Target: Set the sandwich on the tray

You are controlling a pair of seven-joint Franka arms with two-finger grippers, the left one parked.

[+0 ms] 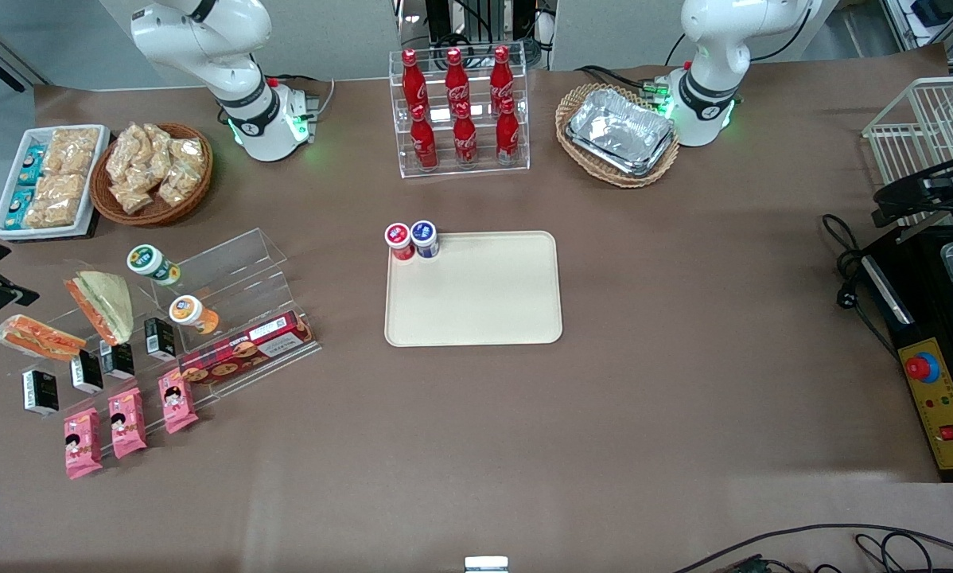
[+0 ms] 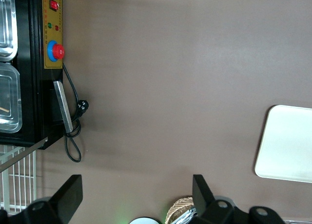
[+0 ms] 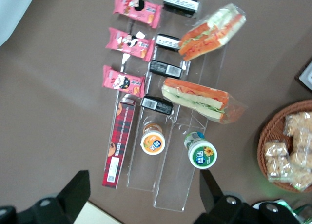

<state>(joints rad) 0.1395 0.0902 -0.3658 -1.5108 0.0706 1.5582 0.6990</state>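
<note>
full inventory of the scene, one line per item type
sandwich: 1, orange-filled, on the clear rack, working arm's end
larger sandwich: 1, green-cream face, beside it
tray: 1, cream, table centre
jars: 4, red lid and blue lid, on the tray corner, green lid and orange lid, on the rack
cola bottles: 6, red, clear stand
foil trays: stack, silver, in a wicker basket
snack basket: 1, brown wicker
white dish: 1, holds snacks
pink packs: 3, nearest the camera
black packs: 4, on the rack
cookie box: 1, red
gripper: above the rack, fingers open
</note>
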